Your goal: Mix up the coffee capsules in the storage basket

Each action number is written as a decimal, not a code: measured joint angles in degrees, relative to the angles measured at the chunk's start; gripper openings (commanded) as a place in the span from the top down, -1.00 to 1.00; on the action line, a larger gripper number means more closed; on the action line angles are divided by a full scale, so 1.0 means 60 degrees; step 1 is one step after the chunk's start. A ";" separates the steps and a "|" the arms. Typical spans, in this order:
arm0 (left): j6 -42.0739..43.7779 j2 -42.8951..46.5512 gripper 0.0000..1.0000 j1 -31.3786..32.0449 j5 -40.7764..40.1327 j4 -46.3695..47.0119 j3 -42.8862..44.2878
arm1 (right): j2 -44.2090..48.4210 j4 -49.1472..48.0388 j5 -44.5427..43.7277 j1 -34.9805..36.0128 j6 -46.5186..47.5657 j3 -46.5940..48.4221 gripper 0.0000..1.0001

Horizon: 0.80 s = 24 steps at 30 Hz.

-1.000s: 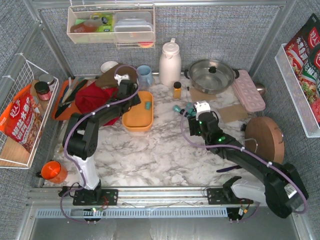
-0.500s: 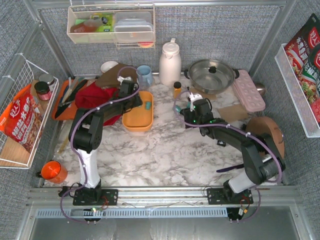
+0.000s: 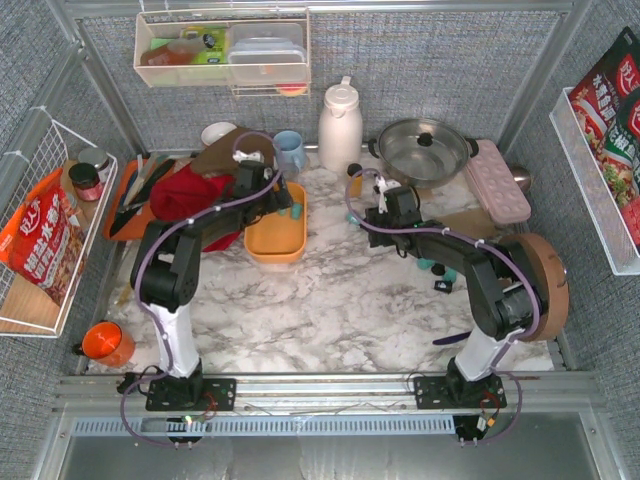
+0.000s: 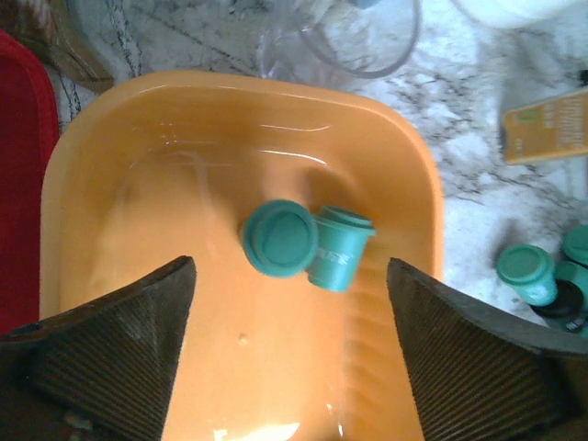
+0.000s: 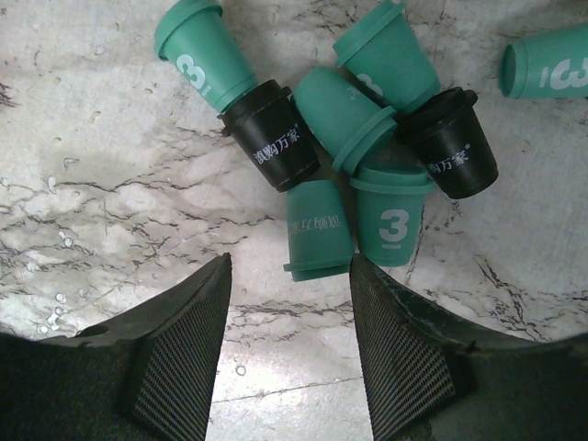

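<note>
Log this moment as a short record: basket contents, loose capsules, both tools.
storage basket: orange-yellow, under the left tool
coffee capsules: two teal ones in the basket, touching
loose capsules: six teal, two black in the right wrist view, lying on the marble table
left tool: open, above the basket, holding nothing
right tool: open, above the loose capsules, one teal capsule at its tips

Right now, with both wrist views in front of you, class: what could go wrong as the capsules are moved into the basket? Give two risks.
1. The right gripper stands open before a teal capsule lying on its side against a black capsule; closing may knock the neighbours rolling across the table.
2. The left gripper hangs open over the storage basket, above two capsules; the right arm bringing more could clash with it.
</note>
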<state>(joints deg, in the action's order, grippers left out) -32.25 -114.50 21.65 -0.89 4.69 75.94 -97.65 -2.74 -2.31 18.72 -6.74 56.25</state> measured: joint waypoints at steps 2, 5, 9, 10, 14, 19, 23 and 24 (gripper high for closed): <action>0.0055 0.0426 -0.99 0.0004 0.0109 0.0215 -0.0313 | -0.0084 0.0000 0.0011 -0.0022 -0.0004 0.0000 -0.17; 0.0051 0.1202 -0.99 0.0007 0.0138 0.0557 -0.0820 | -0.0186 0.0000 0.0040 -0.0062 -0.0062 0.0000 -0.17; -0.0055 0.2408 -0.99 0.0011 0.0178 0.0947 -0.1756 | -0.0270 -0.0004 0.0066 -0.0073 -0.0095 0.0000 -0.16; -0.0076 0.2710 -0.99 0.0015 0.0211 0.1016 -0.1993 | -0.0299 -0.0007 0.0076 -0.0080 -0.0095 0.0000 -0.16; -0.0186 0.3759 -0.99 0.0040 0.0452 0.1202 -0.2834 | -0.0437 -0.0004 0.0080 -0.0080 -0.0098 0.0018 -0.16; -0.0386 0.4670 -0.99 0.0127 0.0739 0.1195 -0.3534 | -0.0652 0.0036 0.0073 -0.0080 -0.0127 0.0397 -0.16; -0.0455 0.5162 -0.99 0.0310 0.0958 0.1202 -0.3850 | -0.0783 0.0022 -0.0011 -0.0080 -0.0138 0.0437 -0.16; -0.0459 0.5242 -0.99 0.0364 0.0998 0.1202 -0.3923 | -0.0809 0.0026 -0.0044 -0.0080 -0.0146 0.0463 -0.16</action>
<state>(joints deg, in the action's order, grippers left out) -35.00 -83.05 23.83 5.10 11.90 52.40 -102.50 -2.59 -2.57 18.24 -7.62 59.02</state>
